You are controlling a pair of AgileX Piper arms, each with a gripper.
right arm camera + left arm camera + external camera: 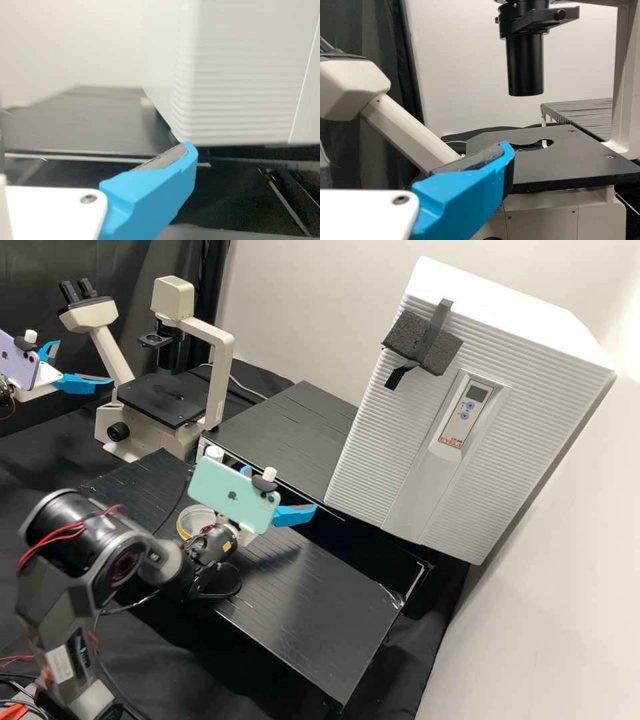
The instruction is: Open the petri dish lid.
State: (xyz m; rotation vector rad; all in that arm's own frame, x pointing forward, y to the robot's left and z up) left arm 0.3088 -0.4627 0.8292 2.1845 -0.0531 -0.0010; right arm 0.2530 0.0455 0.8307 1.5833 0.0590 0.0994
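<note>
1. Petri dish (194,515): we see it in the high view, round and pale with a yellow band, on the black slatted bench (300,613); the right arm's wrist partly hides it from us, and we cannot tell how its lid sits
2. Right gripper (281,487): we find its two blue fingers spread apart in the high view, past the dish and over the bench. We see nothing between them. A mint-green phone (223,490) is mounted on it
3. In the right wrist view, we see one blue finger (155,192) in front of a big white ribbed cabinet (240,85) and a raised black shelf (90,120)
4. Left gripper (85,361): its fingers also stand apart, nothing held between them, at the left edge of the high view, well away from the dish. It bears a lilac phone (17,363)
5. In the left wrist view, we see its blue finger (462,200) before the dark stage (560,155) of a cream microscope (625,80)
6. Around them, we see a dark foam block (413,343) taped to the cabinet and a small white-capped thing (213,453) beside the shelf's edge, near the right gripper
</note>
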